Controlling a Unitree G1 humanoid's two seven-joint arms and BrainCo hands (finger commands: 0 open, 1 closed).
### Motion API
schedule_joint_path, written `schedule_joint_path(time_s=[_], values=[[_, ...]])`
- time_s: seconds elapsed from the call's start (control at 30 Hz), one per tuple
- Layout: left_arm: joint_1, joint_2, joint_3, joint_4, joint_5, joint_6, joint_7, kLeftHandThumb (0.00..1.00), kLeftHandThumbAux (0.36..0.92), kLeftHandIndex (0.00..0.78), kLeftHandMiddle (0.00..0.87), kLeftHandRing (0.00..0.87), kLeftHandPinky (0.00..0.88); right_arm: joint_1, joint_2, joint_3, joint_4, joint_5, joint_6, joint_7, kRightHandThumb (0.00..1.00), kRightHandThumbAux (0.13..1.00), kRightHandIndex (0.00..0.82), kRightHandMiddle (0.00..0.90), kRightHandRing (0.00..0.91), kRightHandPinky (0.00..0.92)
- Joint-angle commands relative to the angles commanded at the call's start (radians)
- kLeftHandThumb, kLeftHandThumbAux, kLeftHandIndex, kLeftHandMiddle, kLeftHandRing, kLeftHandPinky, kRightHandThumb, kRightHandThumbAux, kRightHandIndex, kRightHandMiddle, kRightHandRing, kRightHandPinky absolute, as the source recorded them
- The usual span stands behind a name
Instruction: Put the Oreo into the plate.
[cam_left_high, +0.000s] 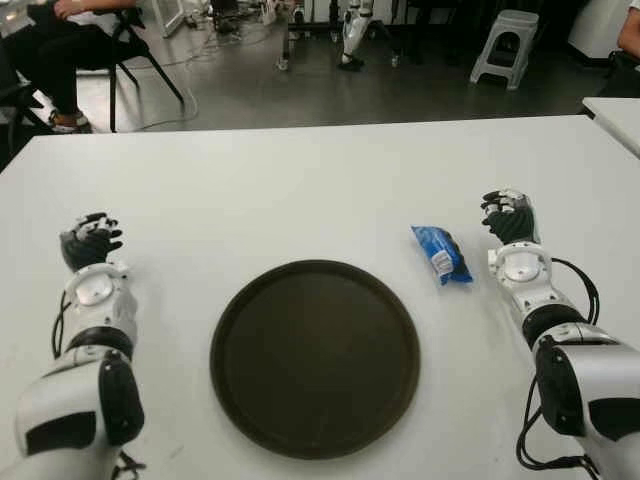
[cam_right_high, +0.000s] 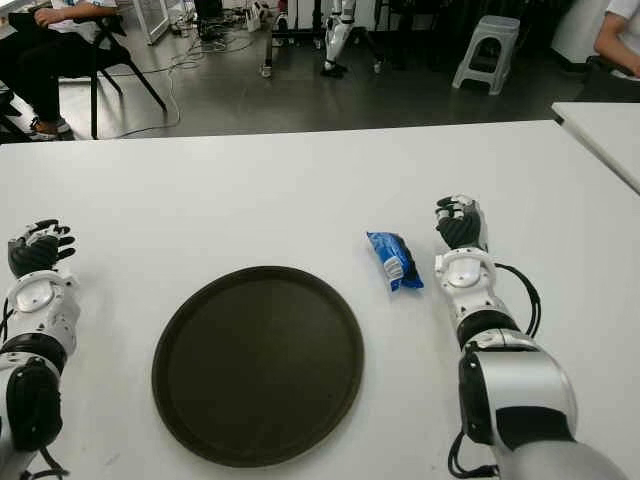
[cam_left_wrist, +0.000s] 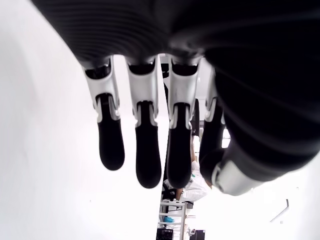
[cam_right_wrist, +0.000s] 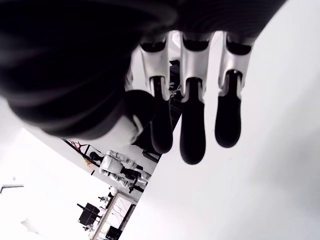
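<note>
Here the Oreo (cam_left_high: 441, 253), a blue packet, is seen lying on the white table (cam_left_high: 300, 190), just right of the dark round plate (cam_left_high: 314, 357) and apart from its rim. The right hand (cam_left_high: 509, 216) is placed just right of the Oreo, fingers relaxed, nothing held. The left hand (cam_left_high: 90, 239) is seen well left of the plate, fingers likewise loose and empty.

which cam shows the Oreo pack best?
Right eye view: the Oreo pack lies whole and nearer centre, between the plate and the right hand. Left eye view shows it too. Neither wrist view shows it.
</note>
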Motion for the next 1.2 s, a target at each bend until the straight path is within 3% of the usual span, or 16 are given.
schedule_joint_path(time_s=[0.53, 0.8, 1.0, 1.2], values=[[-0.003, 0.011, -0.025, 0.004, 0.015, 0.050, -0.023, 0.689, 0.711, 0.424, 0.462, 0.461, 0.433, -0.001, -0.002, 0.005, 0.000, -0.008, 0.005, -0.004, 0.827, 0.693, 0.407, 0.468, 0.501, 0.519], [-0.006, 0.025, -0.080, 0.007, 0.061, 0.125, -0.032, 0.681, 0.719, 0.414, 0.354, 0.377, 0.374, -0.001, 0.000, 0.008, 0.001, -0.011, 0.009, -0.003, 0.825, 0.695, 0.398, 0.473, 0.512, 0.530], [-0.018, 0.044, -0.140, 0.009, 0.116, 0.215, -0.060, 0.675, 0.723, 0.404, 0.293, 0.325, 0.344, -0.002, 0.000, 0.010, 0.001, -0.014, 0.013, -0.002, 0.825, 0.695, 0.397, 0.473, 0.514, 0.536], [-0.021, 0.047, -0.149, 0.007, 0.126, 0.237, -0.057, 0.672, 0.726, 0.399, 0.260, 0.296, 0.326, -0.002, -0.001, 0.013, 0.001, -0.021, 0.015, -0.005, 0.825, 0.695, 0.397, 0.472, 0.510, 0.536]])
